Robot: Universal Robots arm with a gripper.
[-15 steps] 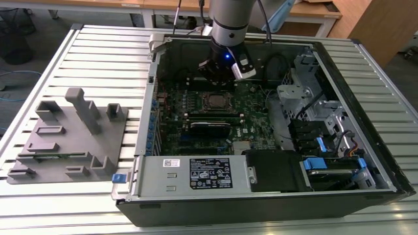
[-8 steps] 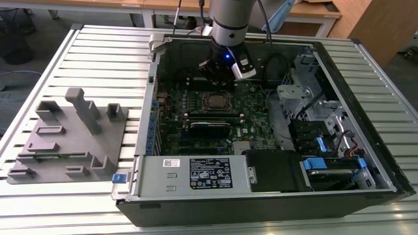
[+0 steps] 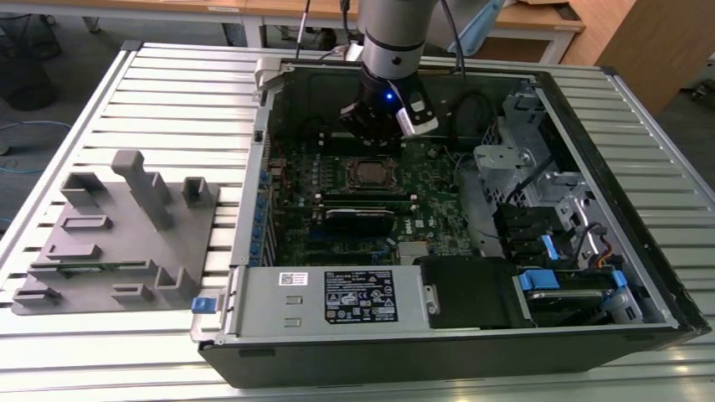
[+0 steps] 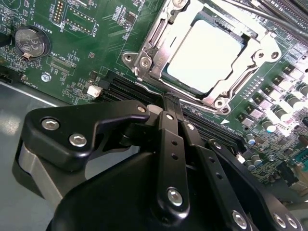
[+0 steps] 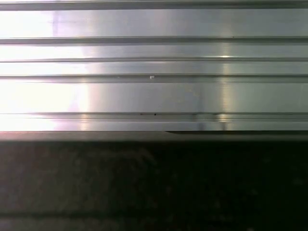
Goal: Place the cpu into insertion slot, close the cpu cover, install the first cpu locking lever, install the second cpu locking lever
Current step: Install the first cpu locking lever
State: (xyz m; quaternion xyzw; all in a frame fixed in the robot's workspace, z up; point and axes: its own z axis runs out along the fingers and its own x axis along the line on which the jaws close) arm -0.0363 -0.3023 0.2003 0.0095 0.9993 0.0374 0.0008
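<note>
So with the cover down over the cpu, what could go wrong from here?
1. The gripper, fingers together, sits right at the insertion slot's edge, near the memory slots; a slip could scrape them or the board.
2. The cpu cover lies over the cpu, but I cannot tell whether it is locked down; if not, a knock might lift it.

The desk [image 3: 146,84] is a silvery metal top of long parallel slats [image 5: 154,96], seen close in the first wrist view. On it lies an open black computer case [image 3: 447,356], and just beside that, on the exterior view's left, a grey moulded fixture block [image 3: 112,243].
</note>
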